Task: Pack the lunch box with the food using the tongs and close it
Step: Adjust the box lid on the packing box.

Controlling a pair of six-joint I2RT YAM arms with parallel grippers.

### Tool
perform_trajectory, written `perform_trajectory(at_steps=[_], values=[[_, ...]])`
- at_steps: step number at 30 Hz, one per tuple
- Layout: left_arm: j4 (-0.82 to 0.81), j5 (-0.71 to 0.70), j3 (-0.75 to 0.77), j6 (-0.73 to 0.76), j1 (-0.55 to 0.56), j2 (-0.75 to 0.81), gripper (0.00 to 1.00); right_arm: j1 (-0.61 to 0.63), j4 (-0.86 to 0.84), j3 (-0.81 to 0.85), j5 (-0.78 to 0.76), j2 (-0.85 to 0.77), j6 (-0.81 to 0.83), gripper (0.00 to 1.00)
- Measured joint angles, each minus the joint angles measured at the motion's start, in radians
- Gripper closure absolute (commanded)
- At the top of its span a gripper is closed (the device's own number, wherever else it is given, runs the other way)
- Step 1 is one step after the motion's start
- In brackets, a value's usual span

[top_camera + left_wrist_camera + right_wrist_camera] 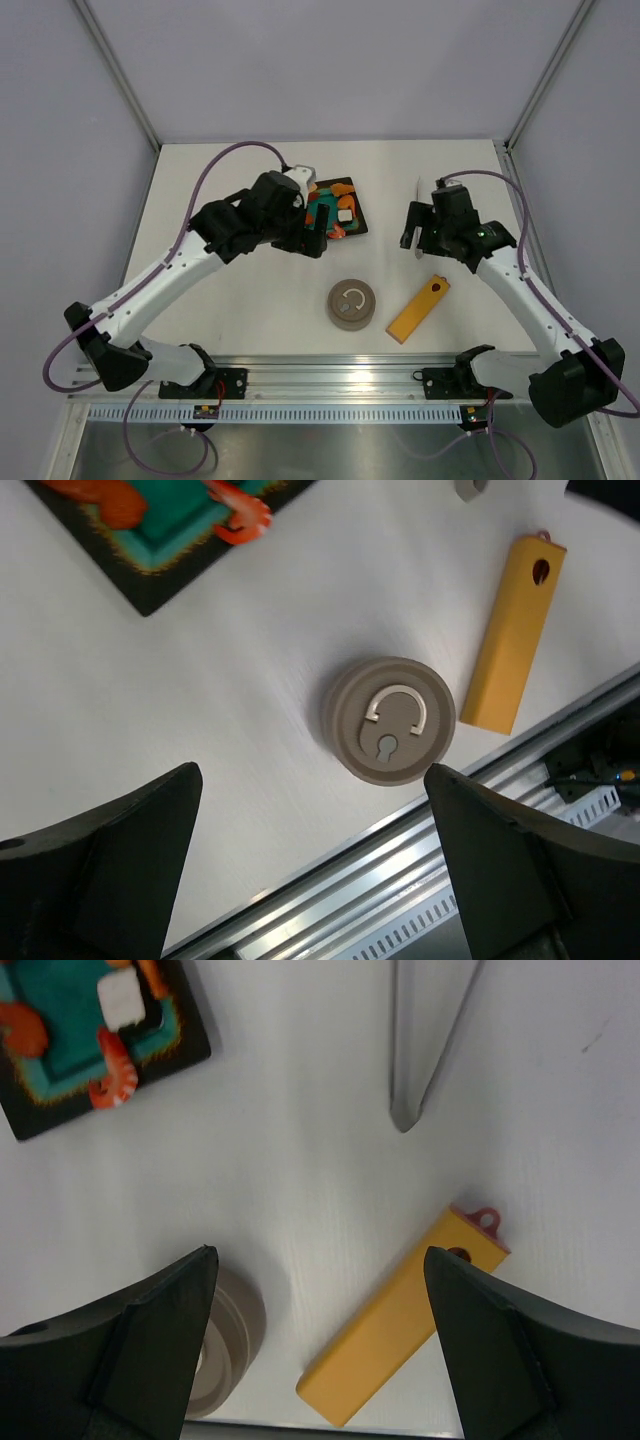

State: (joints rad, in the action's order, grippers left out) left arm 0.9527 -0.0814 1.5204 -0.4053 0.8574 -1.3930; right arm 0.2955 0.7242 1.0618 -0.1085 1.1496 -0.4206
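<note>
The aluminium rail [330, 375] runs along the near edge and carries both arm bases. Beyond it lies the matte white desk [250, 300]. The lunch box [351, 304] sits near the front centre, grey-brown lid uppermost. A yellow bar [418, 308] lies just to its right, apart from it.

Farther back, the left claw [310, 772] hangs released, nothing between its fingers. The right claw [320, 1252] is likewise released, above the tongs [404, 1110], which lie flat on the desk. The food [338, 205] rests on a black plate [357, 232] at centre rear. Pale grey walls [330, 70] and metal frame posts [115, 70] enclose the desk.
</note>
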Motion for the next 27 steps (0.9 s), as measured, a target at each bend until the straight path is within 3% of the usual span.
perform_trajectory(at_steps=[7,12,18,27], values=[[-0.021,-0.010,-0.099,-0.049,-0.106,0.068,0.03,0.340,-0.002,-0.016,-0.022,0.113,-0.055,0.09],[-0.034,-0.010,-0.117,-0.073,-0.106,0.050,0.03,0.476,-0.004,-0.001,-0.050,0.209,-0.082,0.09],[-0.038,-0.018,-0.123,-0.087,-0.110,0.050,0.03,0.575,-0.026,0.015,-0.058,0.301,-0.098,0.16],[-0.046,-0.021,-0.128,-0.105,-0.147,0.050,0.03,0.596,-0.144,-0.024,-0.018,0.391,-0.127,0.29]])
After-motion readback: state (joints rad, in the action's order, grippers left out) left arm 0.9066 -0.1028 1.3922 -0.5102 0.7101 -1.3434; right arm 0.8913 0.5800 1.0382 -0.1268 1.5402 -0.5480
